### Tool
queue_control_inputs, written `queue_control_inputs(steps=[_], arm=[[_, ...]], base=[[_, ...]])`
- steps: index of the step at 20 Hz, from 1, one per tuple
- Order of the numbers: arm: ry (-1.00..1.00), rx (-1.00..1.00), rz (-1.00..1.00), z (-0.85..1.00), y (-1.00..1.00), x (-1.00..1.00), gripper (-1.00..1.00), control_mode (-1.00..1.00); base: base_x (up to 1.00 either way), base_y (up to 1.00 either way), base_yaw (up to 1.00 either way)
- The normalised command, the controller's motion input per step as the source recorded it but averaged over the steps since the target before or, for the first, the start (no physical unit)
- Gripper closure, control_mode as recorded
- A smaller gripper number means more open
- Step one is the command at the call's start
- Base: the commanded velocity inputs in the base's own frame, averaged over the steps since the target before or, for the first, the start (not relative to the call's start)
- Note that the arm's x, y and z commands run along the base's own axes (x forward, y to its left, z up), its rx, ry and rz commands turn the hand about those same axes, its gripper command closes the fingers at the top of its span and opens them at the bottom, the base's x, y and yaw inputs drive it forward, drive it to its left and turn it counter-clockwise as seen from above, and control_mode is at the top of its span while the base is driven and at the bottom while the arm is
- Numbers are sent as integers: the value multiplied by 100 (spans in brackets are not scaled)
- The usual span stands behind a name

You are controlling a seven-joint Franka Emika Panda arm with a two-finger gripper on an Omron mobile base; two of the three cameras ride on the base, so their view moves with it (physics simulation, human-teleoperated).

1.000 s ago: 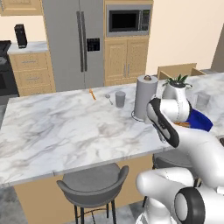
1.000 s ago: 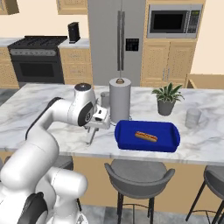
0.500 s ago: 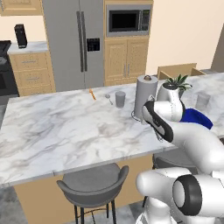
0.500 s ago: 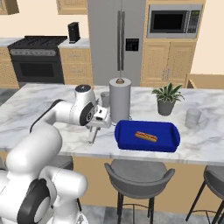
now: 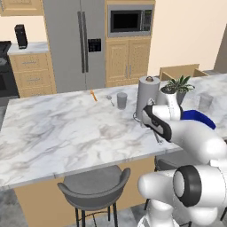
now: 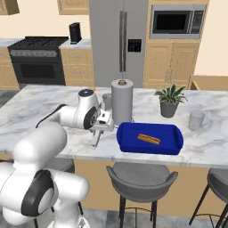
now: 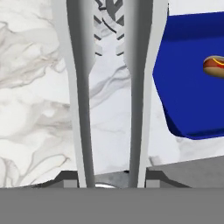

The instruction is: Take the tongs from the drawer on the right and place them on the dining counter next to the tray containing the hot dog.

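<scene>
My gripper (image 6: 99,130) is shut on the tongs (image 6: 95,140), a slim grey metal utensil that hangs down from it toward the dining counter (image 6: 40,111). The tongs' tips sit just above or on the marble, a short way left of the blue tray (image 6: 171,147) that holds the hot dog (image 6: 148,139). In the hand view both arms of the tongs (image 7: 81,87) run upward to ridged ends, with the tray (image 7: 192,87) and hot dog (image 7: 214,65) at the right. From the left base view the gripper (image 5: 153,126) partly hides the tray (image 5: 199,117). The tan drawer (image 5: 179,71) stands open far behind.
A paper-towel roll (image 6: 122,101) stands just behind the gripper, with a potted plant (image 6: 169,100) and a glass (image 6: 196,120) further right. A grey cup (image 5: 121,100), a small spoon (image 5: 109,98) and an orange stick (image 5: 93,95) lie on the far counter side. Stools (image 6: 141,178) stand below the front edge.
The hand with the tongs has shifted slightly left along the counter and a little lower. The tray and the other things have not moved.
</scene>
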Motion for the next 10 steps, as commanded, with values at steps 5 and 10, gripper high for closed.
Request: queue_control_inputs(steps=[5, 10], arm=[[0, 0, 0, -15, 0, 21, 100, -100], [0, 0, 0, -15, -4, 17, 100, -100]], base=[[0, 0, 0], [0, 0, 0]])
